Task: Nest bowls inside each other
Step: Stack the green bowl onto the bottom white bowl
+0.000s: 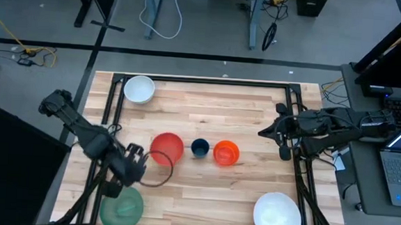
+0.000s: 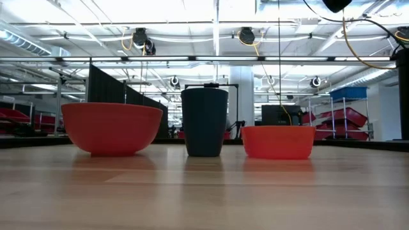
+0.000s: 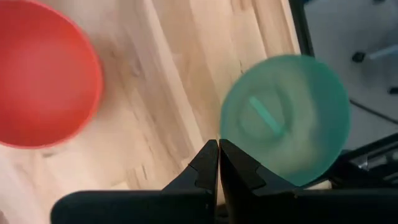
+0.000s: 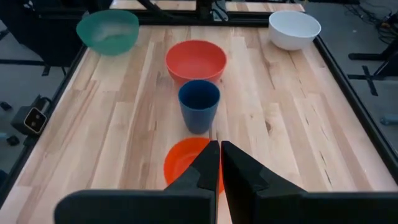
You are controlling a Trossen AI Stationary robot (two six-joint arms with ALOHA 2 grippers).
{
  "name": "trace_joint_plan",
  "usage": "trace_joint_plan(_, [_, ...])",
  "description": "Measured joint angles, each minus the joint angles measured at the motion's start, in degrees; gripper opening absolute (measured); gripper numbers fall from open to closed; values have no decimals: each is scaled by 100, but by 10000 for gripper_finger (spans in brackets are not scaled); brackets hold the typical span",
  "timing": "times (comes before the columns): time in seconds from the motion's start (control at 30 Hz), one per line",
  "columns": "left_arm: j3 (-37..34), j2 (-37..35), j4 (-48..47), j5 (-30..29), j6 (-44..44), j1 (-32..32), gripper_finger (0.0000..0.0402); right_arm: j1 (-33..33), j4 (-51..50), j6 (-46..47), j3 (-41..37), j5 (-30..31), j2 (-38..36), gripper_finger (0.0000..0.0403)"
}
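Bowls lie unnested on the wooden bench (image 1: 207, 120): we see a round red bowl (image 1: 167, 149), a tall dark blue cup-like bowl (image 1: 200, 148) and a small orange bowl (image 1: 226, 153) in a row at mid-bench, a small white bowl (image 1: 139, 89) and a large white bowl (image 1: 276, 216) in opposite corners, and a translucent green bowl (image 1: 121, 207) in a third corner. Our left gripper (image 3: 218, 155), fingers pressed together, hovers between the red and green bowls, touching neither. Our right gripper (image 4: 219, 158), likewise closed and empty, waits at the bench's right edge, the orange bowl nearest it.

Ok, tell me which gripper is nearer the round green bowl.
Left. The left gripper hangs just beside the round green bowl; the right gripper sits across the table by its far right edge.
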Motion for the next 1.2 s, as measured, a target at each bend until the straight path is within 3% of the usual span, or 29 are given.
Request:
trace_joint_plan(0.23, [-4,479,84,-359,-808,-424,3,0,-12,93,0,-16,0,0])
trace_joint_plan(0.37, [-9,727,115,-396,-1290,-629,25,0,-9,-24,0,-14,0,0])
trace_joint_plan(0.5, [-51,861,228,-501,-2074,-837,75,0,-11,-176,0,-14,0,0])
trace_joint_plan(0.7, [-619,917,781,-661,-3110,-880,189,0,-9,-224,0,-13,0,0])
trace_joint_plan(0.9, [-949,1166,956,-643,-2903,-914,256,0,-9,-138,0,-11,0,0])
trace_joint_plan(1.2, [-1280,1257,1025,-559,-2375,-1269,265,0,-12,-100,0,-9,0,0])
